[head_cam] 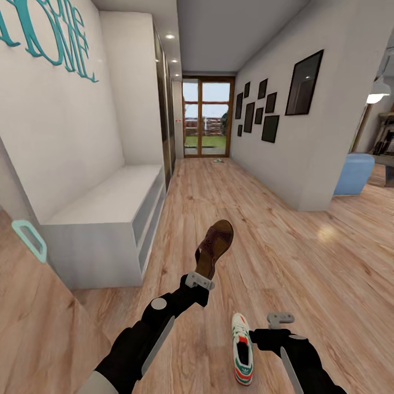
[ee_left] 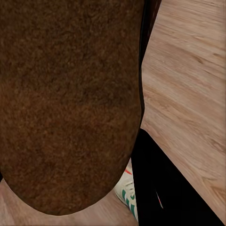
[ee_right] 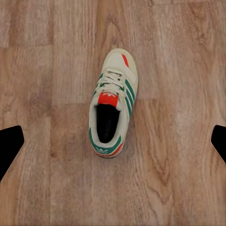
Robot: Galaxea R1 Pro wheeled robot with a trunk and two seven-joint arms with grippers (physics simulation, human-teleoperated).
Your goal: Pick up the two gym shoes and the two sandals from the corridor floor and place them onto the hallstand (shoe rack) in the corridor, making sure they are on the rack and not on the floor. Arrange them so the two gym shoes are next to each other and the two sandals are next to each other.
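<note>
Along the corridor's wooden floor [head_cam: 262,230], the step in hand looks like carrying one sandal [head_cam: 214,247] toward a rack while the right arm lines up over a sneaker. The left tool [head_cam: 200,281] is closed on the brown sandal, holding it raised above the floor with its toe pointing down the hall; its sole crowds the left wrist view [ee_left: 70,103]. The right tool [head_cam: 280,317] hangs above the floor with its jaws spread wide, touching nothing, and the gym shoe [ee_right: 113,111] lies upright on the boards directly beneath it, just beside the right wrist. Next, I judge, the right tool must descend and close on that shoe. A white shoe bench [head_cam: 104,213] stands against the left wall under teal lettering [head_cam: 52,33].
</note>
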